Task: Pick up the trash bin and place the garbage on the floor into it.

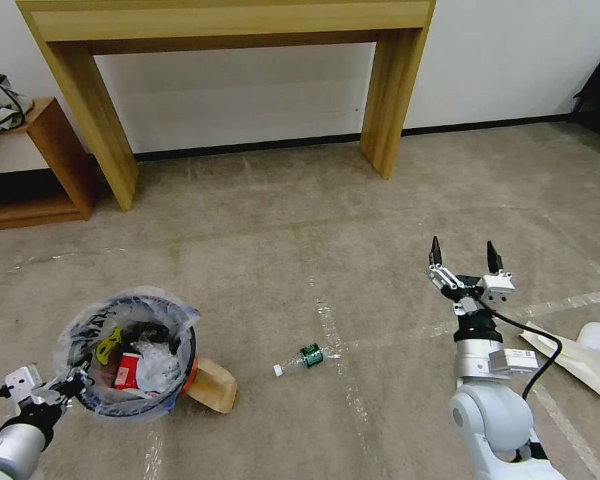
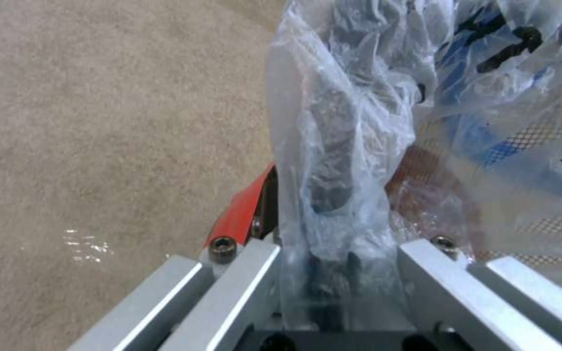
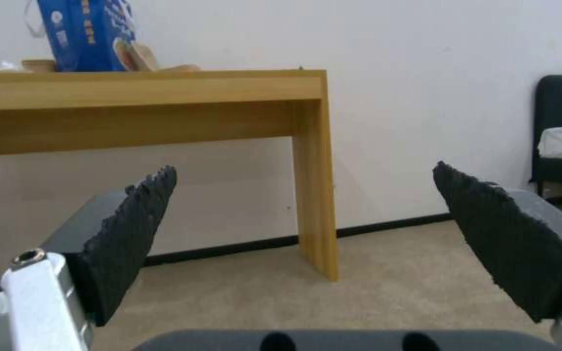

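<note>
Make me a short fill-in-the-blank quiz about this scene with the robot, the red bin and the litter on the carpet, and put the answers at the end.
1. The left hand is shut on the rim of the ____, pinching its plastic liner.
2. The right hand hangs above the floor with its fingers ____.
3. The clear bottle lying on the floor has a ____ label.
4. A tan paper bag lies on the floor touching the ____.

Missing words: trash bin; open; green; trash bin.

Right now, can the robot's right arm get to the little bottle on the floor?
Probably yes. The right tool hangs open and empty above bare floor, and nothing lies between it and the bottle. The left tool is busy gripping the trash bin.
</note>
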### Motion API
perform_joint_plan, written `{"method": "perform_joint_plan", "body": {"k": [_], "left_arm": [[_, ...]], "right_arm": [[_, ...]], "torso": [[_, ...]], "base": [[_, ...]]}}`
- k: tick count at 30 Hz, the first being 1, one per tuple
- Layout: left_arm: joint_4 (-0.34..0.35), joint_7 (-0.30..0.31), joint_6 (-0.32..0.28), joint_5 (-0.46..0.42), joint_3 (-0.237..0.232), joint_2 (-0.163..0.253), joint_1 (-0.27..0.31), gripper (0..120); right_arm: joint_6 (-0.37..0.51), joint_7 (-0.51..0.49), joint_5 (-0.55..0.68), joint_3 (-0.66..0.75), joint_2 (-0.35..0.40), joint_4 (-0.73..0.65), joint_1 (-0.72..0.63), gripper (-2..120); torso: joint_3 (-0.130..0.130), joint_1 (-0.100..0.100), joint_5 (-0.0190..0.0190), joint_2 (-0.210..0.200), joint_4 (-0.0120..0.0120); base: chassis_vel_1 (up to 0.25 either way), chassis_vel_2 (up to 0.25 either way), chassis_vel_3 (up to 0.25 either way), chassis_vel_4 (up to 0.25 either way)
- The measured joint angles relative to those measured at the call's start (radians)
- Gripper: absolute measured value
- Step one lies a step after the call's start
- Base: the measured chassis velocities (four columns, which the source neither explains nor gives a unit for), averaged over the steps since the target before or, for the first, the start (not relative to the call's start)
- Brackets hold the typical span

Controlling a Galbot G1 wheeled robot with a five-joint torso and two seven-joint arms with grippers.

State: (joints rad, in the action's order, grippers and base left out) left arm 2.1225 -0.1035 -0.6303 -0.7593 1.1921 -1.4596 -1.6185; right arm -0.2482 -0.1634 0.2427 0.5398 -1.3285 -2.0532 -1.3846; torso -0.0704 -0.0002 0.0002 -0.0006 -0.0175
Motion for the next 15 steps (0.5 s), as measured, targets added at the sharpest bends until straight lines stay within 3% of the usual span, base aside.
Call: {"method": "perform_joint_plan", "body": {"k": [10, 15], "left_arm": [[-0.006, -0.004, 0.007, 0.005, 0.010, 0.000, -0.004, 1], [-0.011, -0.003, 0.007, 0.005, 0.012, -0.001, -0.008, 1]], "right_arm": [[-0.002, 0.005, -0.007, -0.033, 0.002, 0.012, 0.012, 100], [0.026, 0.009, 0.028, -0.063, 0.047, 0.012, 0.051, 100]], "torso": [[0.000, 0.000, 0.0000, 0.000, 0.0000], [0.000, 0.000, 0.0000, 0.000, 0.0000]], "base": [[0.000, 0.000, 0.000, 0.000], [0.000, 0.000, 0.000, 0.000]]}}
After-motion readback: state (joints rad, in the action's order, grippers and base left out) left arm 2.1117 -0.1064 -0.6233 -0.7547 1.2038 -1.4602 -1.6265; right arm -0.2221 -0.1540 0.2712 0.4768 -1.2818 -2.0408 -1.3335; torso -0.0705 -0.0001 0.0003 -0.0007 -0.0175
